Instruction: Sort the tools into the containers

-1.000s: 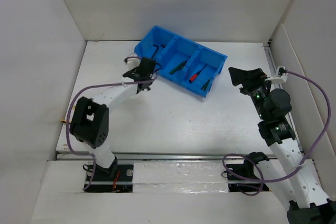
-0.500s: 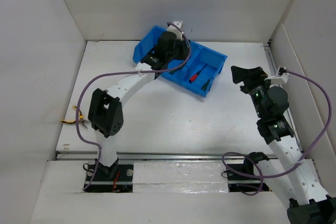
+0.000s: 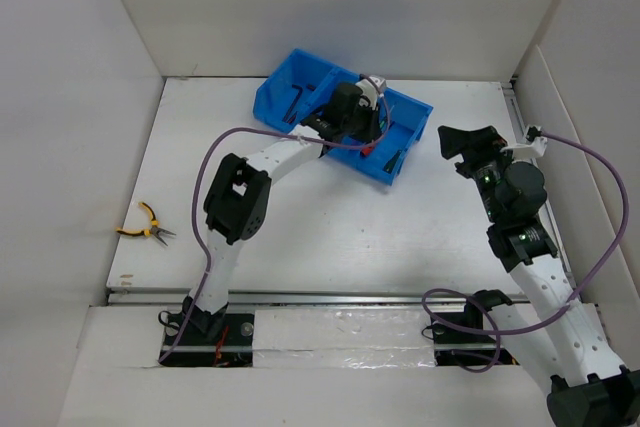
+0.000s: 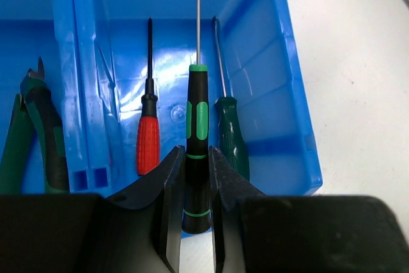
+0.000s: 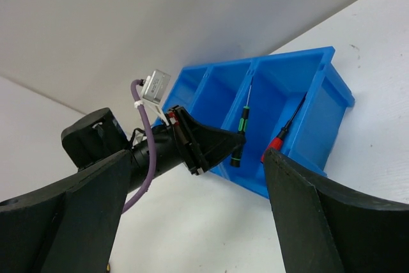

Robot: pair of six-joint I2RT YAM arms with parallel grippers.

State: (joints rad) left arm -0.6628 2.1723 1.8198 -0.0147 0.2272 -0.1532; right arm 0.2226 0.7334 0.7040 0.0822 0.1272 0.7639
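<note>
left gripper (image 4: 195, 158) narrow, clamped on black-and-green screwdriver (image 4: 197, 110); shaft points to top of frame, over right-hand compartment of blue bin (image 4: 284, 68). red screwdriver (image 4: 147, 145) and dark green screwdriver (image 4: 231, 135) lie either side in that compartment. right gripper (image 3: 468, 140) wide, holding nothing, right of bin. yellow pliers (image 3: 146, 226) on table (image 3: 330, 237), far left.

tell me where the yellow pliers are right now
In the top view the yellow pliers lie on the table by its left edge, left of the left arm, far from the blue bin.
</note>
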